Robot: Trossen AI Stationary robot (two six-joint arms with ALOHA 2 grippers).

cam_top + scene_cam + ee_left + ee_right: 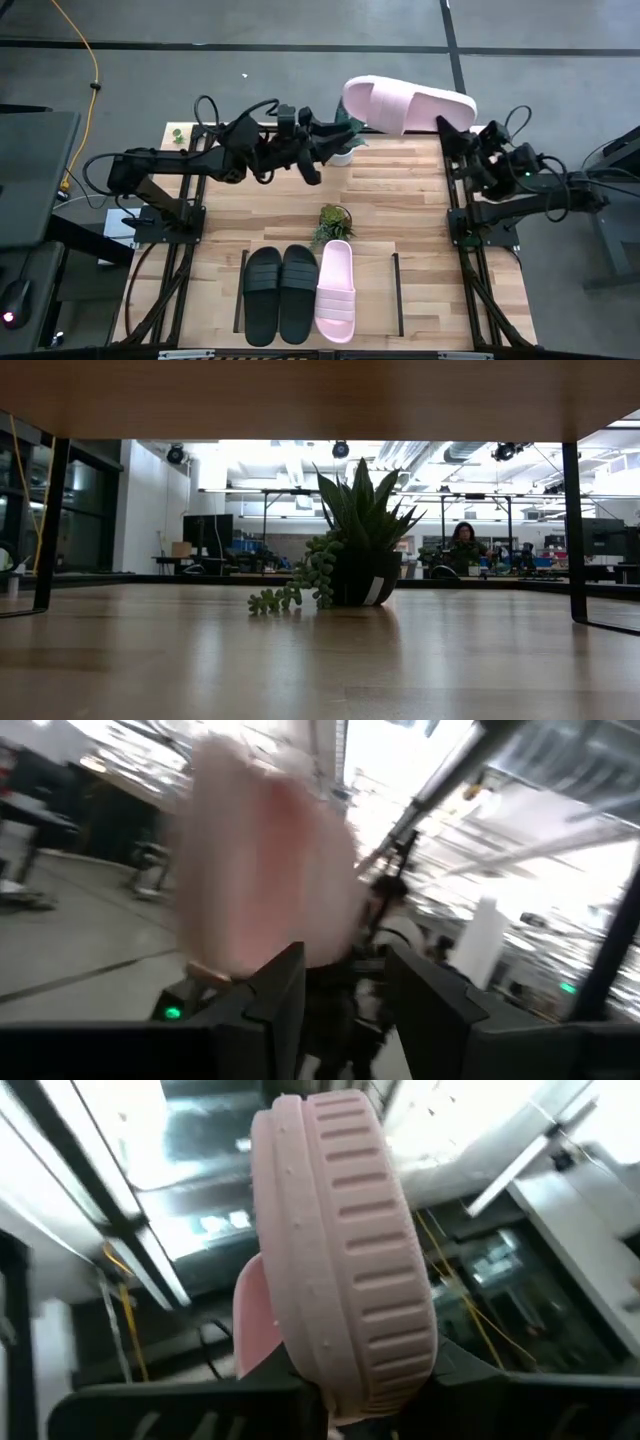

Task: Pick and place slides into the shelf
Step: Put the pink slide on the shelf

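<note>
**Fourth slide going up**

Wooden table (400,190) is lying below me as I am carrying the last pink slide (408,105), my right gripper (375,1410) clamped on its end. Next I judge it needs lowering into the shelf's (397,290) free slot, beside three shelved slides (300,292). Left gripper (345,995) is hovering nearby, fingers apart.

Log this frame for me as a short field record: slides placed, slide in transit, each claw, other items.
On shelf: two black slides, one pink slide, side by side
In transit: second pink slide, raised over the table's far edge
Right claw: shut on that pink slide
Left claw: open, close to the held slide
Other: potted plant mid-table
</note>
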